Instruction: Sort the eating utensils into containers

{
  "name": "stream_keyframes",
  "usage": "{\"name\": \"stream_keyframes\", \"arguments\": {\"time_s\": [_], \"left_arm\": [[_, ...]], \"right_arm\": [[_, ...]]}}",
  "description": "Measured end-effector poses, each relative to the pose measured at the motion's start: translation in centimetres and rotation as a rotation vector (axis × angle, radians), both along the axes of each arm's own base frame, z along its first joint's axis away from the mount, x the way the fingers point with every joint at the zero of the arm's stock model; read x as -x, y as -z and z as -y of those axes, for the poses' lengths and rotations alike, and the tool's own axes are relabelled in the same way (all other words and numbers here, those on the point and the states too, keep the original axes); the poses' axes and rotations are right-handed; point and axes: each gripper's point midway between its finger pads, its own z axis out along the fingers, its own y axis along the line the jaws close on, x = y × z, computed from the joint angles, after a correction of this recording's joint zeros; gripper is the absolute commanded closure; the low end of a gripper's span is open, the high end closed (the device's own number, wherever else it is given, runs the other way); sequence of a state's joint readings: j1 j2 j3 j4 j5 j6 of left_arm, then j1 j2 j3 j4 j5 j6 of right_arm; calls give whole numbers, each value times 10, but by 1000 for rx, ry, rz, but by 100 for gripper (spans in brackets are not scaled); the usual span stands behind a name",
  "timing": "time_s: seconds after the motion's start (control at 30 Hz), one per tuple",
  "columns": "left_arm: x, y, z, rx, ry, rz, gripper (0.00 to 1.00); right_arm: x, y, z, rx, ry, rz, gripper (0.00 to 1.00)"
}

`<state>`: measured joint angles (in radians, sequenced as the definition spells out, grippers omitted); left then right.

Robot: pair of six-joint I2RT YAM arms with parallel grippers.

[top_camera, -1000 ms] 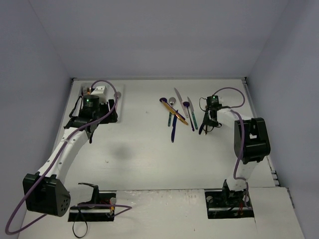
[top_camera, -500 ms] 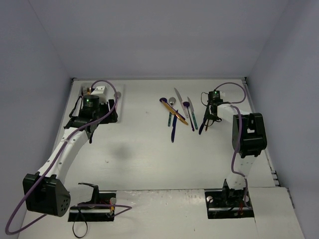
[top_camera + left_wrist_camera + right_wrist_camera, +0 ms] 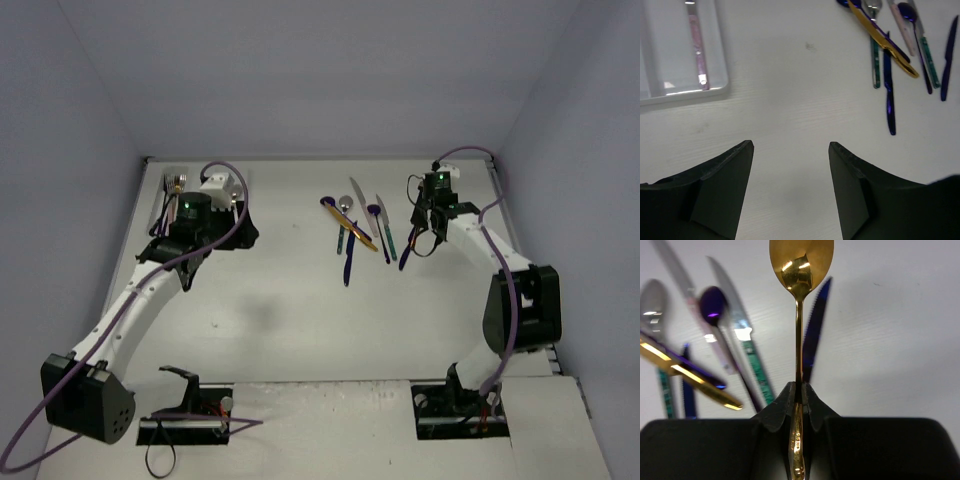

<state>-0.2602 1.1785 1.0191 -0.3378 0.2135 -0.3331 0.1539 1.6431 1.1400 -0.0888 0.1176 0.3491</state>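
Observation:
My right gripper (image 3: 799, 390) is shut on the handle of a gold spoon (image 3: 801, 260), held above the table with its bowl pointing away from me. Under it lies a dark blue knife (image 3: 815, 325). To the left lie a purple spoon (image 3: 712, 305), a teal-handled knife (image 3: 752, 360) and a gold utensil (image 3: 690, 377). From above, the right gripper (image 3: 422, 232) hangs just right of the utensil pile (image 3: 355, 225). My left gripper (image 3: 791, 145) is open and empty over bare table. The white tray (image 3: 685, 92) holds a pink-handled utensil (image 3: 696, 45).
The tray (image 3: 168, 180) sits at the back left, partly hidden by my left arm (image 3: 150, 285). Walls close the table on the left, back and right. A gold knife (image 3: 882, 40) and a dark blue utensil (image 3: 889, 85) lie in the pile ahead of the left gripper.
The right gripper closed on the gold spoon and rose toward the back, its elbow swinging right. The left arm shifted right, away from the tray.

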Motion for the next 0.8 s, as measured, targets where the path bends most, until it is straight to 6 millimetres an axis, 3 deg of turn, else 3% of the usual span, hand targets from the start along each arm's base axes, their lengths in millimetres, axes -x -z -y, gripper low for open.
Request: {"name": "stream_keyframes", "arguments": {"time_s": [0.17,0.3,0.4,0.63,0.8], "left_arm": [[18,-23,65,148,153,57,41],[38,-32,121,255,280,70,41],[48,-27,154,280,355,57,42],[52,12,200,273,416,-43,42],[55,19,222,280,450,-56,48]], "right_arm": [[12,-55,-62,-76,-117,134,100],[29,-72,-110,-160,-195,160,100],[40,-75,-135,-208,-219,158,100],[60,-76,-176,-285,-252,139,100],[70,-79,-195,-333,-259,133,100]]}}
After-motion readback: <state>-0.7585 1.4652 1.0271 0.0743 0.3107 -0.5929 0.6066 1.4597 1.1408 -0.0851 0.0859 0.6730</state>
